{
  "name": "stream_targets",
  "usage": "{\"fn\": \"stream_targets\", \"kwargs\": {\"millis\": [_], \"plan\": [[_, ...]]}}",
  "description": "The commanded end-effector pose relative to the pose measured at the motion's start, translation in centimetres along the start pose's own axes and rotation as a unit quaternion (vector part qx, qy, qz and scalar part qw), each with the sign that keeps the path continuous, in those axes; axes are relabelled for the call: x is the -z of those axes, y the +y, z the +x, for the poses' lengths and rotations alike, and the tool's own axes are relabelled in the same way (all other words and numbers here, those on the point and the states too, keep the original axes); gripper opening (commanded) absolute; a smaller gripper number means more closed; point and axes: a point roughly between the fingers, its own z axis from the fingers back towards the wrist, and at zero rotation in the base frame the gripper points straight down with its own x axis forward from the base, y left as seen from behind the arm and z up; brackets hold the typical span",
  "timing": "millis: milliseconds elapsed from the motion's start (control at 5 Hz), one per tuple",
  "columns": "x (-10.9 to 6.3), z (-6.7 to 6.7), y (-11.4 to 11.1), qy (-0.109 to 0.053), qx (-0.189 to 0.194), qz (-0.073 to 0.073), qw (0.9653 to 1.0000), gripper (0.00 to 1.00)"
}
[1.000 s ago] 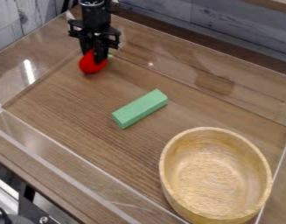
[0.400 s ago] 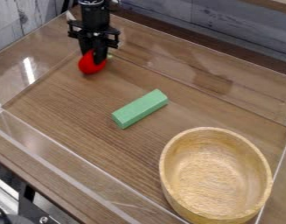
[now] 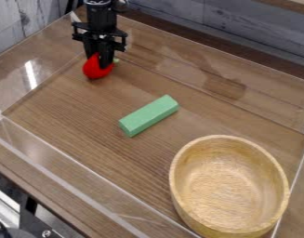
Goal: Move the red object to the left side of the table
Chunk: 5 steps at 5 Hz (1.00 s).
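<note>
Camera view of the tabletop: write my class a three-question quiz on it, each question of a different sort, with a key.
1. True or false: the gripper is shut on the red strawberry toy.
2. Which object lies nearest the wooden bowl? A) the strawberry toy B) the green block C) the gripper
3. Fill in: the green block lies flat on the ____, not in the bowl.

Key: 1 true; 2 B; 3 table
</note>
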Motion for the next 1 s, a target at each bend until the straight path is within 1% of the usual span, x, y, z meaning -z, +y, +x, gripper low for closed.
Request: {"fn": "stream_targets", "kwargs": {"millis": [0, 800], "plan": [[-0.2, -0.4, 2.4, -0.004, -0.029, 0.009, 0.9995, 0.0], [1.2, -0.5, 3.8, 0.01, -0.046, 0.014, 0.9988, 0.0]]}}
